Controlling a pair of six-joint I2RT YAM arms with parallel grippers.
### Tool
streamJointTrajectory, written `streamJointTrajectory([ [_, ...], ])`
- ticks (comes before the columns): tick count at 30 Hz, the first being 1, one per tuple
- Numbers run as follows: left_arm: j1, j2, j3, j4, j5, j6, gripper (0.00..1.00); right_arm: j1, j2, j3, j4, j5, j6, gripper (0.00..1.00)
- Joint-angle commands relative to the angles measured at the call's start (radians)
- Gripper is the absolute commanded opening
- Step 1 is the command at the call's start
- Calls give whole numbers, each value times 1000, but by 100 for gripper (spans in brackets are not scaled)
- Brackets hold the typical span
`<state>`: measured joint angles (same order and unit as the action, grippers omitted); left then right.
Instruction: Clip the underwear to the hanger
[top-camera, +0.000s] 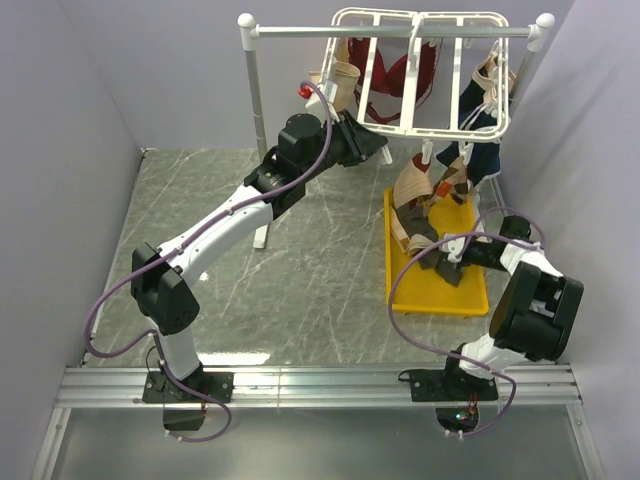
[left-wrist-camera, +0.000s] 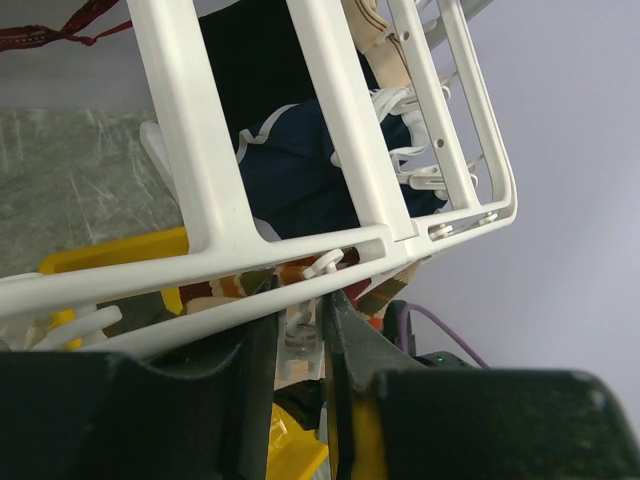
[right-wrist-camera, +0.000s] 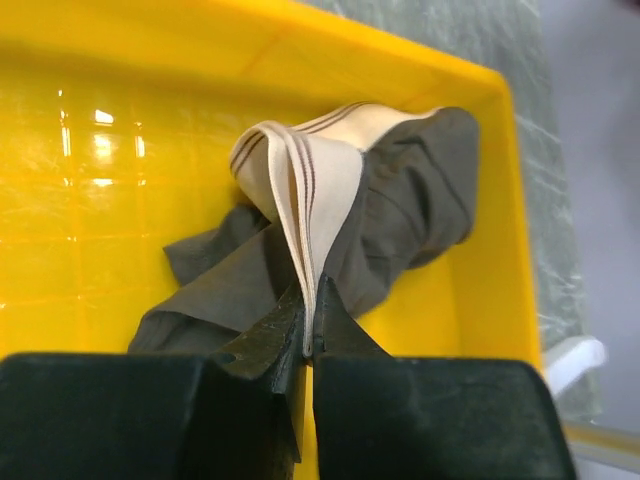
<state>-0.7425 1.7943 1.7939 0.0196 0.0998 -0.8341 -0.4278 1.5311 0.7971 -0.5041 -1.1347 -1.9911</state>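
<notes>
The white slatted hanger (top-camera: 420, 70) hangs from a rail at the back. My left gripper (top-camera: 378, 147) reaches under its near-left corner. In the left wrist view the left gripper (left-wrist-camera: 300, 312) is shut on a small white clip (left-wrist-camera: 298, 340) dangling below the hanger's edge rail (left-wrist-camera: 200, 180). The dark grey-brown underwear (right-wrist-camera: 400, 200) lies crumpled in the yellow tray (right-wrist-camera: 120, 130). My right gripper (right-wrist-camera: 312, 335) is shut on its beige band (right-wrist-camera: 320, 180), which stands up folded. From above, the right gripper (top-camera: 452, 254) sits low in the tray (top-camera: 405, 290) at the underwear (top-camera: 440, 268).
A white pole-and-rail stand (top-camera: 255, 100) carries the hanger. A maroon garment (top-camera: 405, 75), beige garments (top-camera: 340, 85) and a navy one (top-camera: 487, 150) hang from clips. Striped patterned garments (top-camera: 415, 190) hang above the tray's far end. Grey walls close in on both sides.
</notes>
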Motion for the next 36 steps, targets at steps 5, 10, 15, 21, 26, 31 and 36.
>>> streamJointTrajectory([
  [5, -8, 7, 13, 17, 83, -11, 0, -20, -227, 158, -352, -56, -126, 0],
  [10, -8, 0, -4, 77, 144, -3, 0, -14, -347, 244, -669, -28, -186, 0],
  [15, -8, 7, -4, 101, 181, 6, 0, 7, -405, 353, -899, 36, -155, 0],
  [21, -5, 11, -24, 137, 224, 18, 0, 113, -451, 508, -920, 65, 93, 0],
  [26, -6, 22, -14, 137, 233, 32, 0, 242, -450, 539, -703, 237, 492, 0],
  [31, -5, 19, -16, 129, 225, 43, 0, 271, -405, 553, -725, 569, 535, 0],
  [36, -4, 19, -18, 134, 232, 24, 0, 282, -387, 499, -786, 924, 489, 0],
])
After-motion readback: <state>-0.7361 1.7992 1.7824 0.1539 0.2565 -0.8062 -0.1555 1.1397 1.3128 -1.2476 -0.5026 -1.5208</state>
